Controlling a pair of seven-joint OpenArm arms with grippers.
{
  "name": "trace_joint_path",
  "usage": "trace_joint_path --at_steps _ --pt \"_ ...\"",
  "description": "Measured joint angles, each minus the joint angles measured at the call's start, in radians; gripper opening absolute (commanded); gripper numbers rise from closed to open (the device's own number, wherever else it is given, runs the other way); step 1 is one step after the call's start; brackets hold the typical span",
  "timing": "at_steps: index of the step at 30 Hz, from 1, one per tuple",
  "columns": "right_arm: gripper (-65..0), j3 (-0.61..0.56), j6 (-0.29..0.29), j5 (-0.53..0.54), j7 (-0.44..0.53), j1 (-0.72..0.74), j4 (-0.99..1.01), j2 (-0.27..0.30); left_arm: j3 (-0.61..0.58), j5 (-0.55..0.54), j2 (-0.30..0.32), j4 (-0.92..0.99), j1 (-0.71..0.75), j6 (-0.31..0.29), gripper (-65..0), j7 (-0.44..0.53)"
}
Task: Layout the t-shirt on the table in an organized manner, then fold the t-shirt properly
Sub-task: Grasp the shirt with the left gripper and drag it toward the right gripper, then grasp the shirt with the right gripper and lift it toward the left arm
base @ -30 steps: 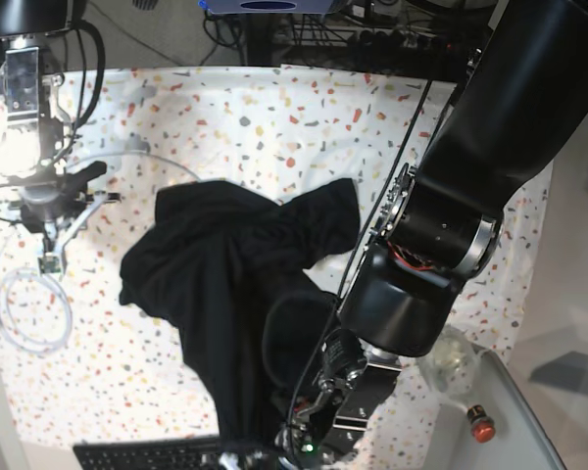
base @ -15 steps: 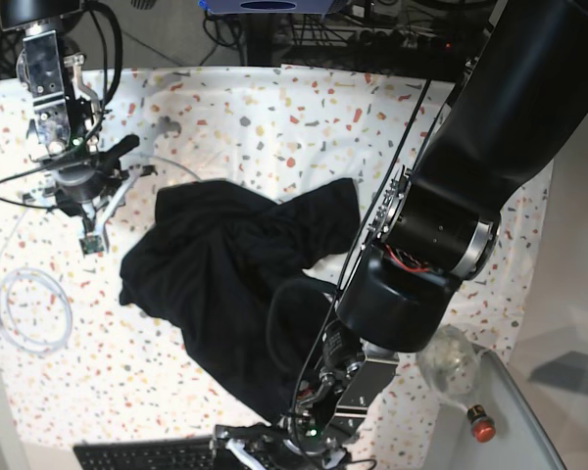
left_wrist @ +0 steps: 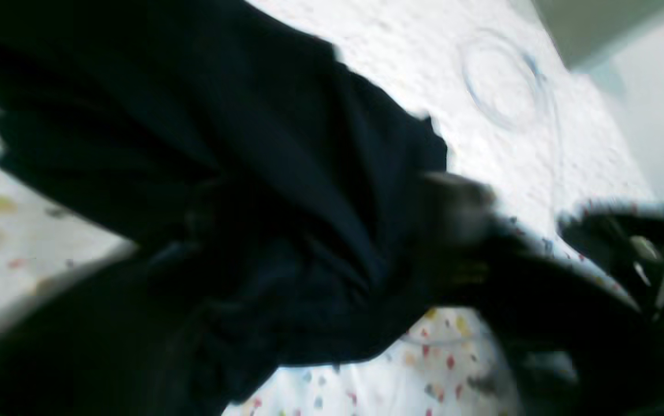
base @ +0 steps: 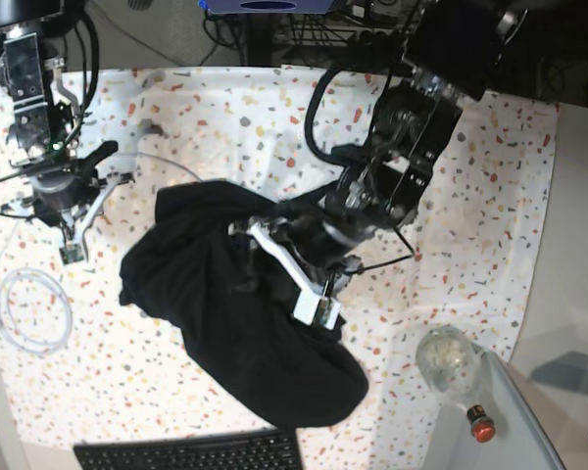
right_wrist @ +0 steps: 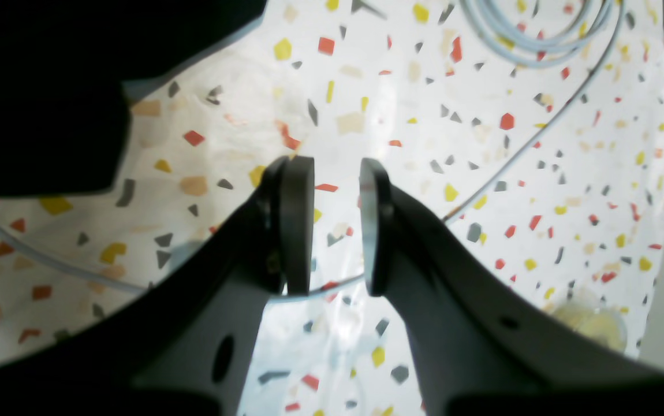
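Crumpled black soft-fabric t-shirt [base: 225, 313] heaped mid white terrazzo-flecked counter [base: 470, 176]. Left pincer [base: 294, 257] over the heap's upper right; opening and hold impossible to tell through blur. Right pincer [right_wrist: 336, 225] slightly parted, empty, above bare counter beside a pale coiled cable [base: 29, 313].

Coiled cable [base: 29, 311], keyboard [base: 191, 452], clear jar [base: 448, 360].

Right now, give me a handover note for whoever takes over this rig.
Left gripper: over the t-shirt's middle; too blurred to tell whether it grips.
Right gripper: jaws slightly apart, empty, above bare table beside the shirt's edge.
T-shirt: crumpled heap mid-table, one end near the keyboard; a coiled cable lies off to the side.
Done: nothing laid flat.
Left: spread the shirt, then fold.
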State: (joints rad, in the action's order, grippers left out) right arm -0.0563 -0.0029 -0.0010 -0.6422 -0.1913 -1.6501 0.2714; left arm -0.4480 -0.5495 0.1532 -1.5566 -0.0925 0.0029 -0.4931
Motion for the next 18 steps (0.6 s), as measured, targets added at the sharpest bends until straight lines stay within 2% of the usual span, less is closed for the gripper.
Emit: trace_joint_path --at_steps 1,2,5,6,9,11,13,14,16,18 --pt "-51.6 -0.001 0.000 0.002 0.000 0.005 0.001 -0.001 -0.015 -0.002 0.016 -0.001 0.009 0.001 -62.0 0.009" --pt "-51.6 -0.003 0.001 0.002 0.003 0.007 0.001 -0.004 -0.024 0.000 0.029 -0.001 0.024 0.008 -65.0 0.012" --pt "-51.0 -0.010 0.002 0.002 0.000 0.007 0.001 -0.023 -0.003 -0.003 0.064 0.003 0.113 0.006 -65.0 0.005" --pt "-51.0 -0.008 -0.004 -0.002 -0.002 0.007 0.001 -0.056 0.030 -0.009 0.074 0.003 0.156 -0.004 -65.0 -0.004" --pt "-50.7 -0.005 0.004 0.007 -0.005 0.031 0.005 -0.169 0.224 -0.003 0.089 0.001 0.264 0.008 -65.0 -0.001" --pt "-49.5 -0.017 0.003 0.015 0.014 0.052 0.028 -0.210 0.356 -0.001 0.116 -0.001 0.315 0.016 -65.0 0.008" --pt "-45.2 -0.015 0.006 0.011 0.010 0.060 0.053 -0.230 0.449 0.003 0.124 -0.002 0.363 0.026 -65.0 0.011" --pt "-42.5 -0.012 0.032 -0.002 0.009 0.063 0.075 -0.240 0.481 0.002 0.125 -0.002 0.387 0.021 -65.0 0.009" --pt "-37.5 -0.007 0.121 -0.005 -0.001 0.088 0.146 -0.255 0.511 -0.005 0.130 -0.003 0.428 0.006 -65.0 -0.009" --pt "-34.5 -0.006 0.136 0.002 -0.004 0.135 0.242 -0.275 0.544 -0.008 0.133 -0.012 0.452 -0.002 -65.0 -0.013"
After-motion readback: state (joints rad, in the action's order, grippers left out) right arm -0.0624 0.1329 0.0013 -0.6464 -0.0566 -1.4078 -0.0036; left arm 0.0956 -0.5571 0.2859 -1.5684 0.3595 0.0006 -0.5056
